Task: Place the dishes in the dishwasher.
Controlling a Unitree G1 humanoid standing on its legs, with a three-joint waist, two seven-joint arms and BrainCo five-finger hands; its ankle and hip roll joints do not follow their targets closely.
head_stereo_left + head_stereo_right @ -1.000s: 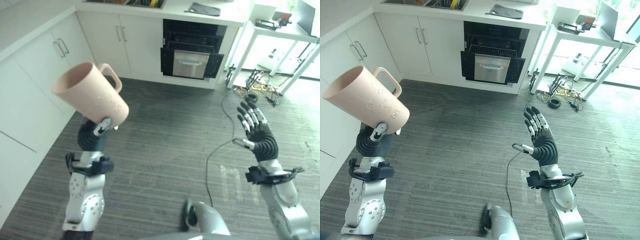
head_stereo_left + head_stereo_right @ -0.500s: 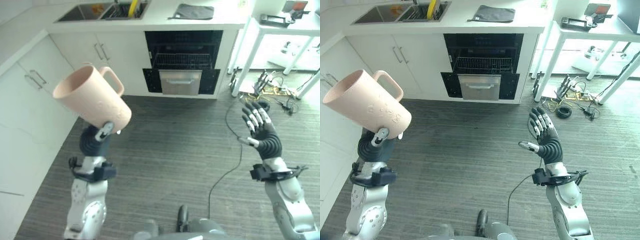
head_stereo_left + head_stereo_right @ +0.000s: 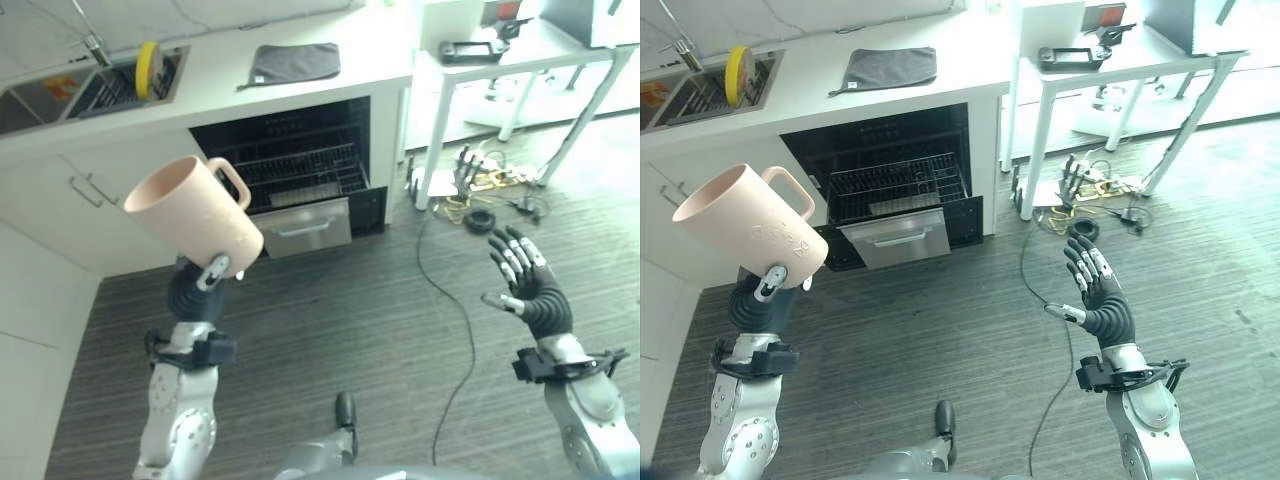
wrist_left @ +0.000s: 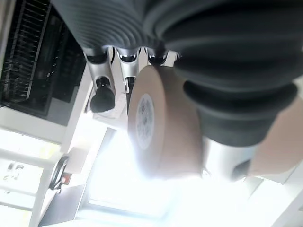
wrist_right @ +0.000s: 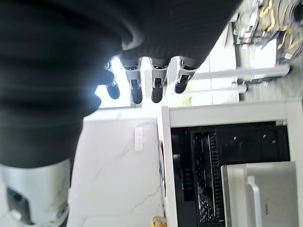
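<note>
Our pale pink mug [image 3: 192, 214], handle up and mouth tilted away, sits gripped in our raised left hand [image 3: 197, 285], fingers curled round its base, before the open dishwasher [image 3: 285, 170]. Our right hand [image 3: 531, 287] hangs spread, holding nothing.

Dishwasher [image 3: 902, 190] open under the counter [image 3: 820, 95]; wire rack [image 3: 898, 186] pulled partway out, front panel [image 3: 896, 238] below it. Bare striped floor [image 3: 940, 330] between robot and dishwasher mouth. Left robot hand [image 3: 197, 285] raised, holding a pink mug [image 3: 193, 215] level with the opening, well short of it. Right robot hand [image 3: 1098, 295] spread in free air over the floor. White table leg [image 3: 1032, 165] just beside the dishwasher's right side; cable tangle [image 3: 1090, 190] on the floor past it.
</note>
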